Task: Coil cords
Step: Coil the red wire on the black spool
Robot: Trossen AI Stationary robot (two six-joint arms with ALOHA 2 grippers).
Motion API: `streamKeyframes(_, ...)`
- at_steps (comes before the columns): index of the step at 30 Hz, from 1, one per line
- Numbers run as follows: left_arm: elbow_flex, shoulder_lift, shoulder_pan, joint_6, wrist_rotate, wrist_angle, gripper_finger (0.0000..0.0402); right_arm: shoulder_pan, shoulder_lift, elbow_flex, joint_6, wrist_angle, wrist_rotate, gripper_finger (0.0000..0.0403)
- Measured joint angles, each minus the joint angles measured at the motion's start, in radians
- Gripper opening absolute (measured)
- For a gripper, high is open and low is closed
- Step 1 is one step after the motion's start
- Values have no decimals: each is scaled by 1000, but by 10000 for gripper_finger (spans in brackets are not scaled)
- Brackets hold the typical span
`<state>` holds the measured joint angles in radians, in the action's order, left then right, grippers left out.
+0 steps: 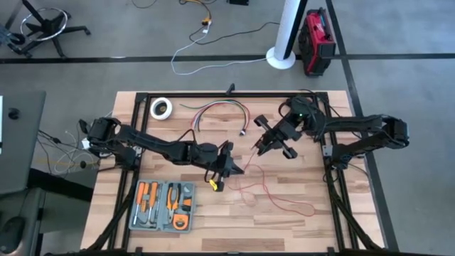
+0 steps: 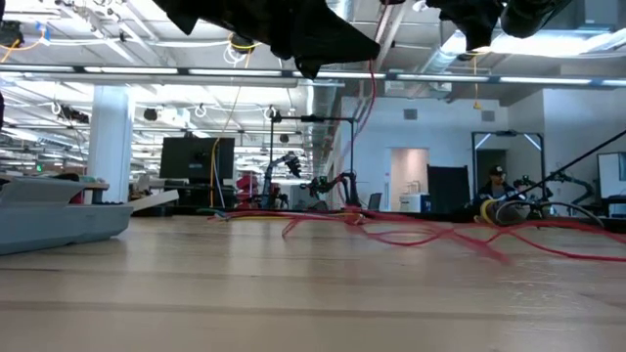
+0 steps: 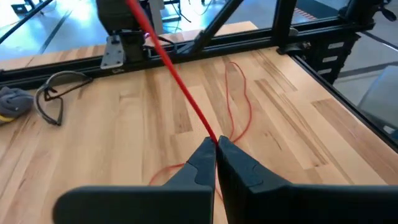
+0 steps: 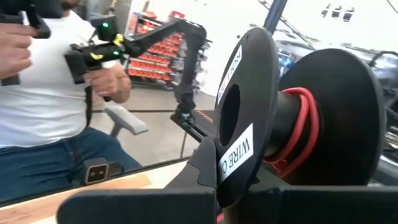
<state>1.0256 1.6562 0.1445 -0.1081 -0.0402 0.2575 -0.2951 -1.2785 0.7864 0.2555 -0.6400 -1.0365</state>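
Observation:
The cord is one thin red wire. Part of it lies in loose loops on the table (image 1: 274,193) (image 2: 421,235). Another part is wound on the hub (image 4: 303,124) of a black spool (image 1: 276,135). My left gripper (image 1: 236,168) (image 3: 216,144) is shut on the wire near the table's middle. From there a straight strand (image 3: 174,65) rises to the spool, which my right gripper (image 1: 279,139) holds up above the table, a little to the far right of my left gripper. My left gripper pinches a single strand of the red wire (image 3: 213,138) between its two fingertips. Ahead of the fingers the strand runs straight and taut up toward the spool. Behind them the wire drops slack to the table. My right gripper holds the black spool by its labelled flange (image 4: 231,163), whose edge sits between the fingers. The spool is lifted clear of the table, its axis roughly level. The gripper's own body hides the exact place of contact.
A grey case of orange-handled tools (image 1: 163,206) lies at the near left. A tape roll (image 1: 161,108) and a bundle of coloured cables (image 1: 220,112) lie at the far side. Safety glasses (image 3: 53,93) lie on the wood. A person (image 4: 43,93) sits by the table.

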Motion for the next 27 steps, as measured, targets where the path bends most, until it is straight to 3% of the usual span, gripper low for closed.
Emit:
streamKeyframes(6, 0, -8, 1, 1, 0, -14, 0, -1, 0, 1, 18, 20, 37, 0)
streamKeyframes(13, 16, -102, 34, -109, 18, -108, 0, -4, 2, 4, 90, 157, 49, 0)
streamKeyframes(17, 84, -142, 37, -161, 94, -243, 0, 15, 2, 4, 96, 190, 22, 0)
streamKeyframes(27, 360, -148, 42, -309, 154, -568, 0, 46, 0, 4, 189, 387, 22, 0)
